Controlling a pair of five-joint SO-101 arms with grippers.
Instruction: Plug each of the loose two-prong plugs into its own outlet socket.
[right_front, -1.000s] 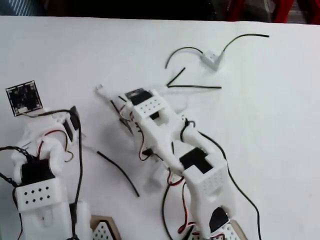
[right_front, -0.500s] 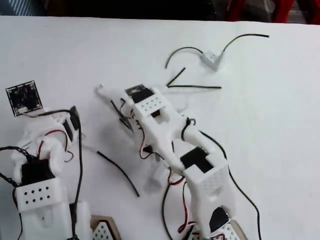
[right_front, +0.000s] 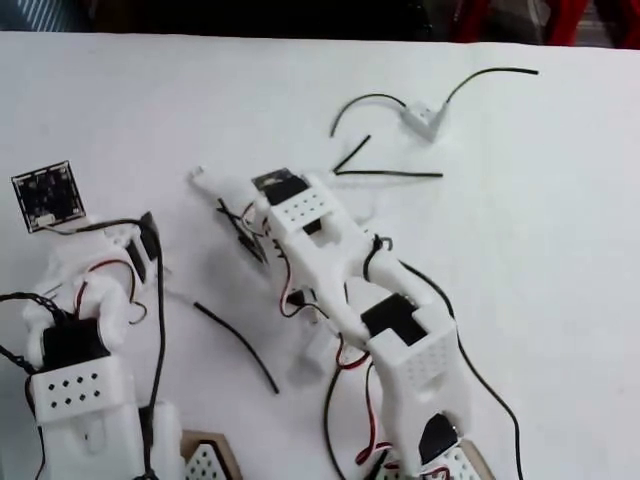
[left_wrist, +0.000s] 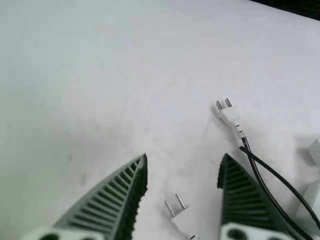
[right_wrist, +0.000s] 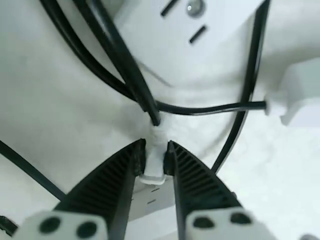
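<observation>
My right jaws pinch narrow on a small white two-prong plug (right_wrist: 152, 172), near the white plastic outlet block (right_wrist: 200, 45). My left jaws stand wide over the white table (left_wrist: 75, 75), a second white plug (left_wrist: 184, 218) beneath. I fear the black cable (right_wrist: 125, 65) can pull the held plug askew, so the prongs miss the slots.

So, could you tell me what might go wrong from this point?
1. The right gripper is shut on a white plug whose cord runs among several crossing black cords; moving it may drag or snag them.
2. The plug is pinched only by its narrow sides, so it could twist or slip when pressed toward the slots of the outlet socket.
</observation>
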